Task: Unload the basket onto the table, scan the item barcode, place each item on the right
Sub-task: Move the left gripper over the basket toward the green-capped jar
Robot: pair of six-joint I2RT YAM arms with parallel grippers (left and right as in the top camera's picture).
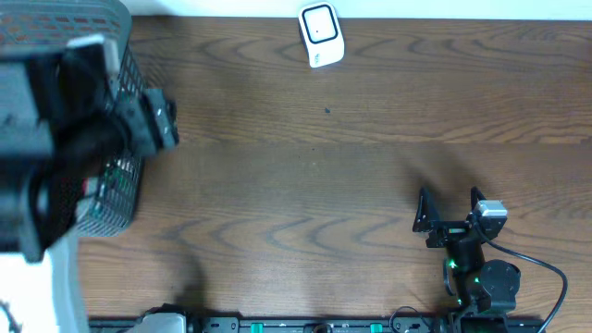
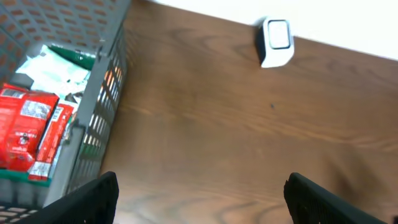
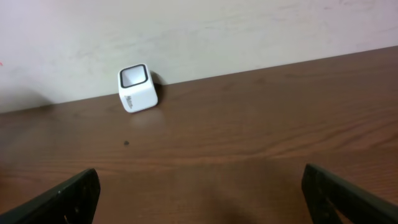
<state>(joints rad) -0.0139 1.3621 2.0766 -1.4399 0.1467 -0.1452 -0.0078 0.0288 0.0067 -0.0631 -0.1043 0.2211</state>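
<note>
The white barcode scanner (image 1: 321, 35) stands at the table's far edge, seen too in the left wrist view (image 2: 277, 42) and the right wrist view (image 3: 137, 88). Possible items lie in the grey mesh basket (image 2: 102, 118) at the left: a red packet (image 2: 28, 134) and a green-and-white pack (image 2: 59, 68). Barcodes show on the red packaging. My left gripper (image 2: 199, 202) hovers open and empty over bare table just right of the basket. My right gripper (image 1: 450, 208) stands open and empty near the front right, facing the scanner from far off.
The basket (image 1: 116, 199) fills the far left, and my raised left arm (image 1: 65, 139) hides much of it from above. A wall runs behind the scanner. Brown wooden tabletop (image 1: 324, 185) lies between the basket, the scanner and the right arm.
</note>
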